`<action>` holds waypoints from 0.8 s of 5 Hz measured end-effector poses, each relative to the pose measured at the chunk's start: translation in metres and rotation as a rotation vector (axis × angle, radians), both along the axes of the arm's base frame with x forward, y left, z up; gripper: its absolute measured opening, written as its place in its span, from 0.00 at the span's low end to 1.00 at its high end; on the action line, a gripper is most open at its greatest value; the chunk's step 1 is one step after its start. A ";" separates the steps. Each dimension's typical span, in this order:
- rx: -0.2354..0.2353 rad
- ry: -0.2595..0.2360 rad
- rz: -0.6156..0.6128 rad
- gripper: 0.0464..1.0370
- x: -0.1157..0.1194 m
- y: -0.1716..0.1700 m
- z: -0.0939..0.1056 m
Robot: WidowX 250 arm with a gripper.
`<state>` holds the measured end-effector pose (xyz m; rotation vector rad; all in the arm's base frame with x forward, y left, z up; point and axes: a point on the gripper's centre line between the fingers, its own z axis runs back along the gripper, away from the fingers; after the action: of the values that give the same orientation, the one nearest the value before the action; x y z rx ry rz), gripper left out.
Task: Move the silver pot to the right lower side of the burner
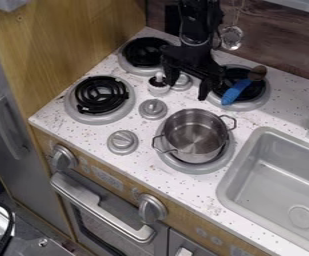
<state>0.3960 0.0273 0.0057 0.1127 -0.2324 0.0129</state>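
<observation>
Front-left burner: bears no pot.
End effector: wide, fingers spread and holding nothing, just behind the pot.
Silver two-handled pot: upright and empty on the front-right burner.
Progress: placing looks done, if that burner is the goal; at most, a small nudge and clearing the arm remain.
Sink: right of the pot, apart from it.

Your claw has a matt finish. Below it you have a smooth, glossy metal pot on a smooth counter. Left of your claw, the burner coil looks matt, the side panel wood-grained with a soft sheen. To its lower right, the sink looks smooth, satin-finished.
</observation>
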 end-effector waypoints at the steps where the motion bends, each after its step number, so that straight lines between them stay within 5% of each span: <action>1: -0.001 0.054 0.002 0.96 -0.009 0.000 -0.018; 2: -0.009 0.081 0.004 0.96 -0.030 -0.006 -0.026; 4: -0.041 0.030 -0.050 0.96 -0.056 -0.035 -0.001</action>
<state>0.3404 -0.0081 0.0049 0.0663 -0.2044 -0.0334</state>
